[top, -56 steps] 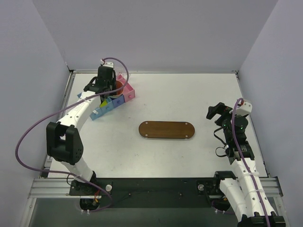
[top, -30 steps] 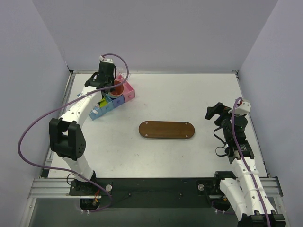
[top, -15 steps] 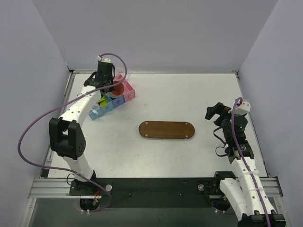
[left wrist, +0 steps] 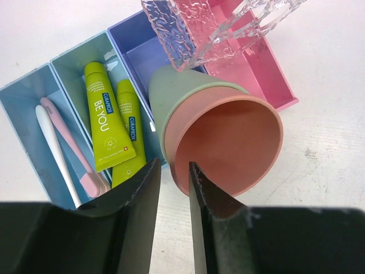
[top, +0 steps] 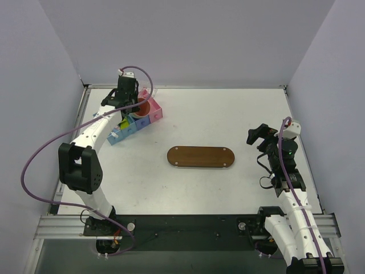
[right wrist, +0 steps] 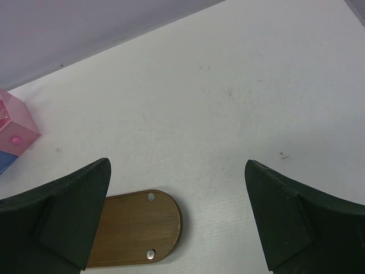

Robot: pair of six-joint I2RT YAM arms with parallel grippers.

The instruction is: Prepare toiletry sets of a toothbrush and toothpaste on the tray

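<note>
The toothpaste tubes point(left wrist: 107, 117) and toothbrushes point(left wrist: 67, 140) are lying in adjoining blue bins point(left wrist: 20, 108), light and slick, probably wanting a mid-body pinch. The left fingers point(left wrist: 137, 214) are sitting narrowly parted at the salmon cup point(left wrist: 228, 142) rim, grip unclear. The right fingers point(right wrist: 63, 217) are hanging wide apart near the tray point(right wrist: 134, 228).

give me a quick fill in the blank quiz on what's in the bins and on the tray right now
1. Both toothpaste tubes lie in the teal bin, beside the blue bin holding two ____.
2. The salmon cup is nested inside an outer cup, coloured ____.
3. The right hand has its jaws ____.
4. The wooden tray has ____ lying on it.

Missing words: toothbrushes; green; open; nothing.
</note>
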